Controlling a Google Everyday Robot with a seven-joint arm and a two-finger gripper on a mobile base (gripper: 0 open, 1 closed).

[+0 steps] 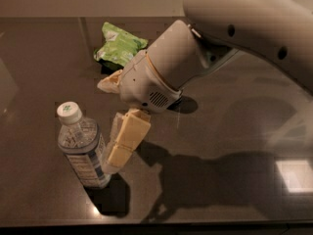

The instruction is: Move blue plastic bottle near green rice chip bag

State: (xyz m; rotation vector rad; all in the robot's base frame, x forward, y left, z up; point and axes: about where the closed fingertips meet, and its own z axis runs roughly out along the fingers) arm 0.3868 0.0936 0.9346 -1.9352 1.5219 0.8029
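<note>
The blue plastic bottle, clear with a white cap and a white-and-blue label, stands upright at the front left of the dark table. The green rice chip bag lies at the back, well behind the bottle. My gripper hangs between them, just right of the bottle. Its cream fingers are spread apart. The lower finger reaches down-left, with its tip right beside the bottle's side. The upper finger is a short stub near the bag. Nothing is held.
A small dark object lies to the right of the bag, mostly hidden by my wrist. My large white arm crosses the upper right. The glossy table shows reflections and the arm's shadow.
</note>
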